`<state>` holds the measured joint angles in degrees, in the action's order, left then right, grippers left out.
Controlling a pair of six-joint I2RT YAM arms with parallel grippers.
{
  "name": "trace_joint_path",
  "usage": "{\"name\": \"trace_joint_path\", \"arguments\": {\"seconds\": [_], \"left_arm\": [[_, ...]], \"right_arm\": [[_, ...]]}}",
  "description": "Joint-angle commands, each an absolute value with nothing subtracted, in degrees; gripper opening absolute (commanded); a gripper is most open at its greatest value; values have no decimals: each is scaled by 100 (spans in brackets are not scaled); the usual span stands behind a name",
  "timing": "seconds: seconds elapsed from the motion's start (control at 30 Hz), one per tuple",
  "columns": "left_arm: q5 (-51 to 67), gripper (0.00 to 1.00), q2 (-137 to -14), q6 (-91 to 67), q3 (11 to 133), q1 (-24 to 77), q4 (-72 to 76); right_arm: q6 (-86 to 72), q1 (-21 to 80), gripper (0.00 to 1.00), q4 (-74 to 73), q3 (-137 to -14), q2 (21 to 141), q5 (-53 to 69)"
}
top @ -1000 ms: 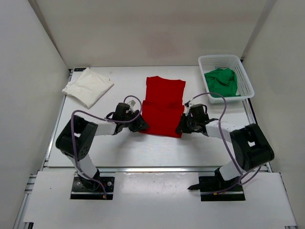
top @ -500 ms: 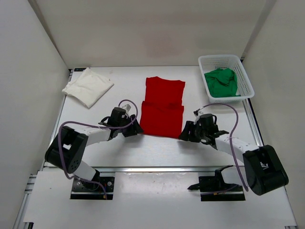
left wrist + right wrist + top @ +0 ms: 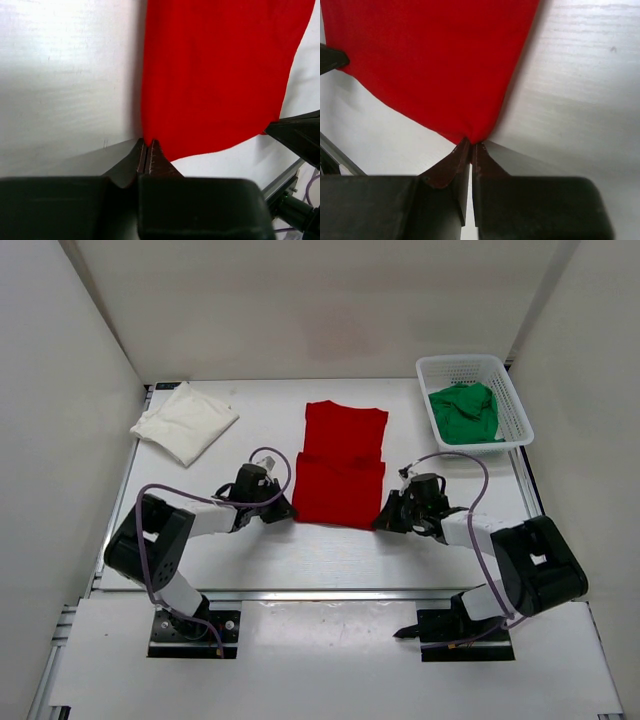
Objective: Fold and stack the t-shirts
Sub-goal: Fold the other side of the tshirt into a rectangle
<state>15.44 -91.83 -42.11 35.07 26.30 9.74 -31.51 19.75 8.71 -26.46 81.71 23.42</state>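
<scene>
The red t-shirt lies flat mid-table, its near part folded over. My left gripper is shut on the shirt's near left corner. My right gripper is shut on its near right corner. Both grippers sit low at the table. The cream-white t-shirt lies folded at the far left. The green t-shirt lies bunched in the white mesh basket at the far right.
White walls close in the table on the left, back and right. The table's metal front rail runs just near of both grippers. Bare table lies between the red and the cream-white shirts.
Both grippers first drew toward the near edge and apart, then came slightly back in. The red shirt's near edge now lies straighter and flatter.
</scene>
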Motion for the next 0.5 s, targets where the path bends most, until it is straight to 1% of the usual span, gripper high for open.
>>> {"name": "trace_joint_path", "arguments": {"seconds": [0.0, 0.03, 0.1, 0.13, 0.2, 0.23, 0.3, 0.37, 0.4, 0.47], "left_arm": [[1503, 0, -8667, -4157, 3323, 2671, 440], [1538, 0, -8422, -4122, 3218, 2707, 274], [1556, 0, -7965, -3983, 2920, 2794, 1], [1634, 0, -7606, -3964, 2822, 2865, -400], [1809, 0, -7033, -3859, 2314, 2874, -807], [2019, 0, -6561, -3850, 2138, 2813, -1096], [2022, 0, -5751, -3919, 1908, 2865, -1659], [1899, 0, -4707, -4007, 2117, 2918, -2370], [1820, 0, -4485, -4008, 2423, 2874, -2564], [1941, 0, -4622, -3912, 3063, 2638, -2767]], "right_arm": [[-3138, 2135, 0, 617, -2602, 7596, 2040], [-3120, 2171, 0, 441, -2445, 7463, 1987], [-3242, 2486, 0, 142, -2146, 6762, 1786], [-3348, 2574, 0, 10, -1936, 6524, 1610], [-3706, 3144, 0, -463, -1601, 5682, 1364], [-3926, 3442, 0, -744, -1504, 5260, 1267], [-4304, 3908, 0, -1105, -1433, 4732, 1108], [-4386, 4122, 0, -1423, -1825, 4439, 932], [-4247, 4079, 0, -1667, -2011, 4430, 827], [-3668, 3711, 0, -1837, -2765, 4666, 983]]}}
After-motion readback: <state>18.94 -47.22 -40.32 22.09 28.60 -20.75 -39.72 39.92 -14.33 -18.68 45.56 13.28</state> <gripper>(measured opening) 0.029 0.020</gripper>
